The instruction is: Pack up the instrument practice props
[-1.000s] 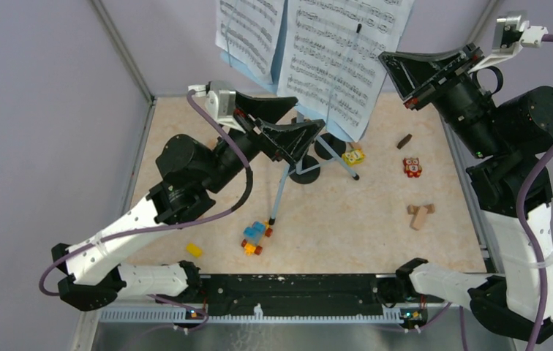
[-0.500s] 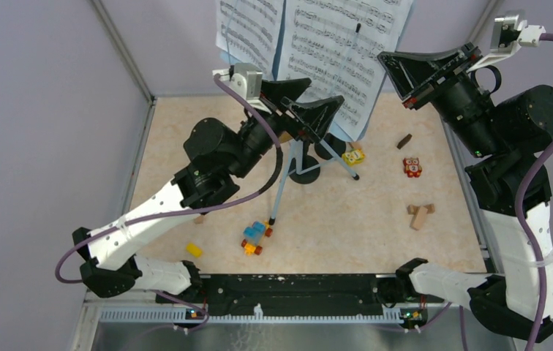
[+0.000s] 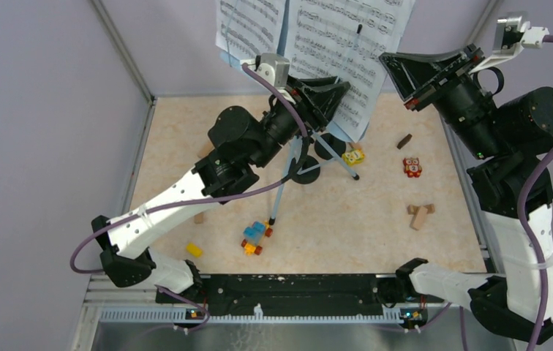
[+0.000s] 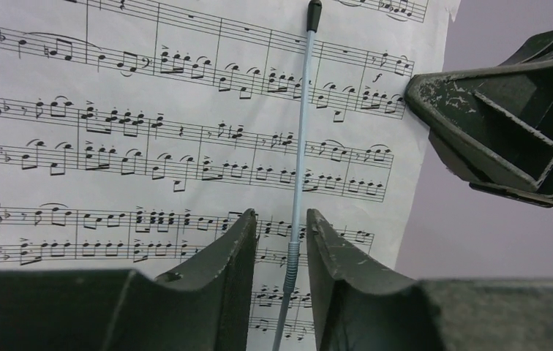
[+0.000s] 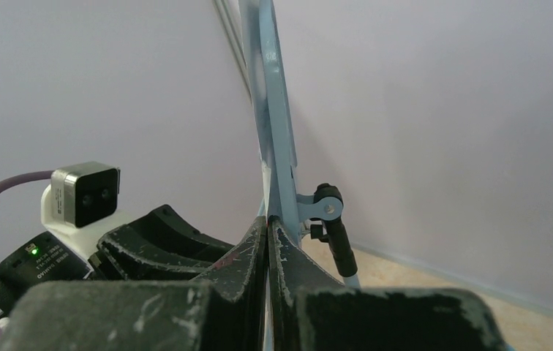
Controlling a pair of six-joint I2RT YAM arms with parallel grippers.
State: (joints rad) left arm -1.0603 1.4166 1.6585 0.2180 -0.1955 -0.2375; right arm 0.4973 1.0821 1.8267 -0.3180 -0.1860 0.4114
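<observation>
Nothing is packed yet: the music rack stands at the table's 12 o'clock, sheet-music pages on it. My right end effector clenches its edge; my left end effector gapes around its page-holder rod.

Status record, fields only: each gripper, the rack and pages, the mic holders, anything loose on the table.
left gripper: open, jaws either side of the thin page-retainer rod, gap showing
right gripper: shut on the music rack edge
sheet-music pages: upright on the rack
mic holders: on the table beside the tripod legs
loose: toy-block car, wooden blocks
</observation>
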